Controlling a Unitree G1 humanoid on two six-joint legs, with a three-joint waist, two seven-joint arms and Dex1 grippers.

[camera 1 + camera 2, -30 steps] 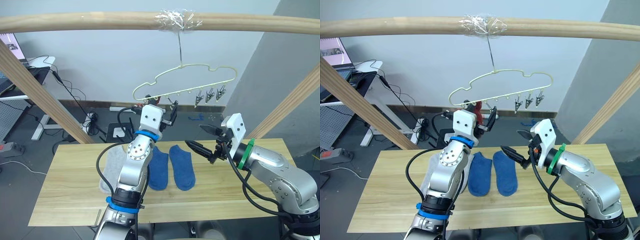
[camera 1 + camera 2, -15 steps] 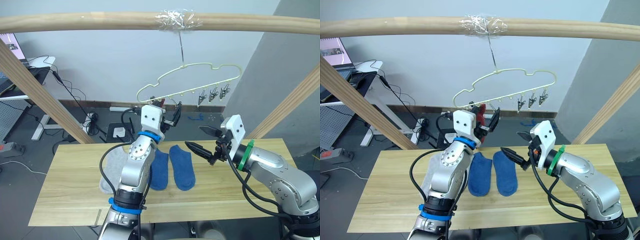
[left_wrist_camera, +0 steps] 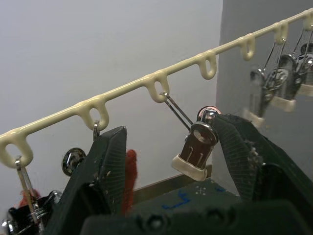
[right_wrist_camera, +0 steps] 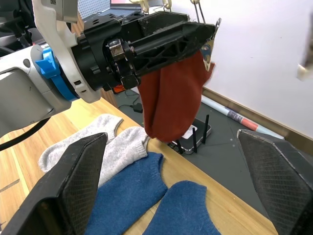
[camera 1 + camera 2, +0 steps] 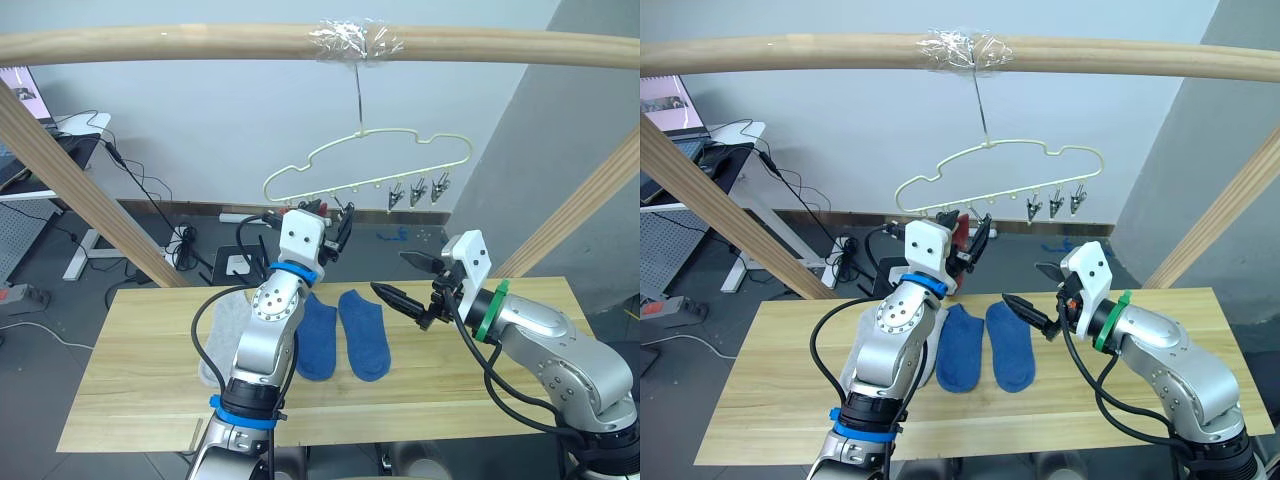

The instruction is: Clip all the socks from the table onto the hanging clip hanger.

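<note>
Pale yellow wire clip hanger (image 5: 370,165), wavy-topped, hanging by its long hook from a taped spot on a round wooden beam (image 5: 200,44) above the light wood plank bench (image 5: 130,370). Row of small metal clips under its lower bar: three bunched near the right end (image 5: 418,192), others toward the left end.

Left gripper (image 5: 335,225) raised to the left part of that bar, black fingers (image 3: 110,161) parted with a wide gap, one metal clip with a pale tip (image 3: 198,147) sitting between them and tilted on its wire; contact with either finger cannot be told. Nothing clearly gripped. Rust red knit sock (image 4: 173,100) hanging just beside and below those fingers, dangling over the bench's far edge; whether clipped or held cannot be told.

Right gripper (image 5: 408,280) held over the bench to the right of the socks, fingers spread wide, empty, pointing toward the left arm.

On the bench: two blue ankle socks (image 5: 362,333) lying side by side, flat, near the middle; light grey socks (image 4: 105,147) to their left, touching the nearer blue one and partly hidden behind the left arm.
</note>
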